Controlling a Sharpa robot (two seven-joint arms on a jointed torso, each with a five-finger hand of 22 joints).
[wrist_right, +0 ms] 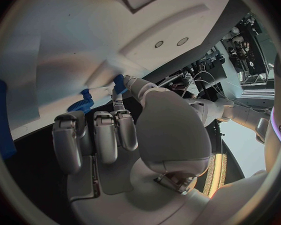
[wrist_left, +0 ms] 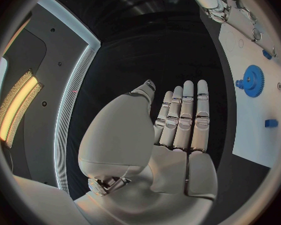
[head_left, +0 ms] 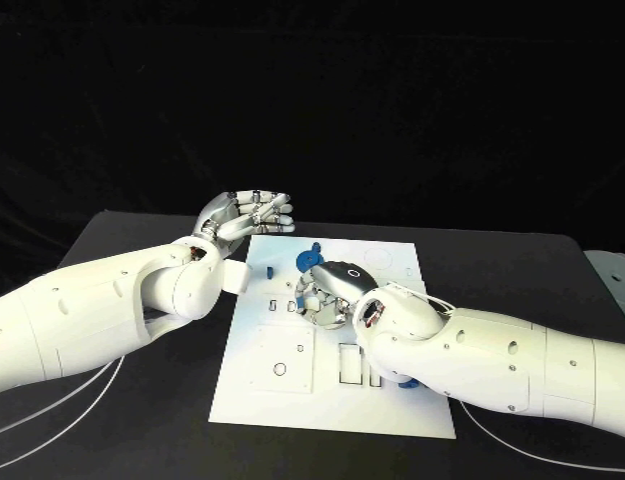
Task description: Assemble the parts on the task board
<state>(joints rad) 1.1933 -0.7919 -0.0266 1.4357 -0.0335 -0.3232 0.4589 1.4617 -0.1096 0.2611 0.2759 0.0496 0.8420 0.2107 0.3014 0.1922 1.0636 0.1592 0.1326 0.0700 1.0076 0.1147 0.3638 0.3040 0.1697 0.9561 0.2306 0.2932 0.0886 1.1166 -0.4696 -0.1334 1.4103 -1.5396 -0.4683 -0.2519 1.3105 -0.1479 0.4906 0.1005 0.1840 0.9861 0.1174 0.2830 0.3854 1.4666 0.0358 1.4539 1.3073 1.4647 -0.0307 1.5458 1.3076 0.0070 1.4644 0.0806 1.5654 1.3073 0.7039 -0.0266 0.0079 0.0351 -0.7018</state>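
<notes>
A blue toothed gear (wrist_left: 250, 78) stands on the white board (head_left: 269, 385) just beside the right hand (head_left: 335, 292), whose grip cannot be told; the left hand (head_left: 247, 214) is empty, fingers straight.

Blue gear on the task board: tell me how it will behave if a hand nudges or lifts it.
The blue gear looks like rigid plastic, so probably stiff and light. Its toothed rim should give fingers some grip. Round and apparently flat on the task board, it would likely slide if pushed, and might roll if tipped on edge.

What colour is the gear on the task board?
Blue; the gear shows best in the left wrist view.
</notes>
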